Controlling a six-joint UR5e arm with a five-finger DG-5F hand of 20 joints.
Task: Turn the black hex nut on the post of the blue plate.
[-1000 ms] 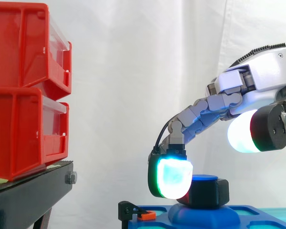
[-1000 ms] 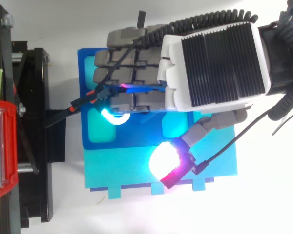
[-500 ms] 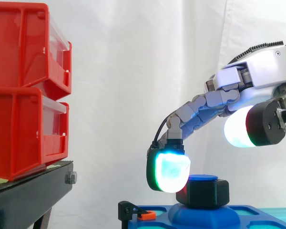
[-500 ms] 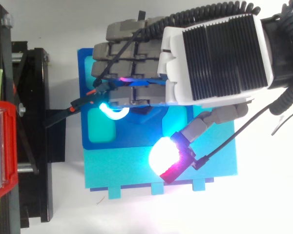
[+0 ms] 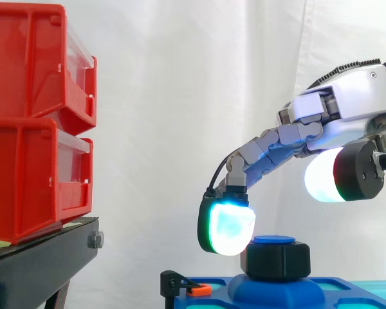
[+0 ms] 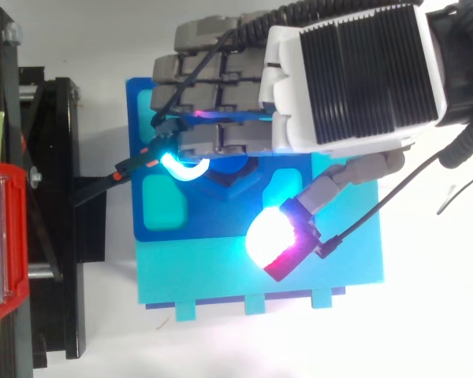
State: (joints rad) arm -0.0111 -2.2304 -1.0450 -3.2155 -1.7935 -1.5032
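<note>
Fingers (image 5: 226, 226) slack and apart, clamping nothing; lit pad just beside black hex nut (image 5: 278, 259), seated on post (image 5: 273, 240) of blue plate (image 6: 213, 224). Probably placed to nudge a flat round.

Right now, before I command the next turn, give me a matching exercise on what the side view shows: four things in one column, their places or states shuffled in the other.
Things:
1. black hex nut
2. red bins
3. hand
4. blue plate

Places or states:
A. stacked at the left on the black stand
B. open, above the plate, at the right
C. lowest, carrying the post
D. on the post, below its blue top

Pairs: 1-D, 2-A, 3-B, 4-C
</note>
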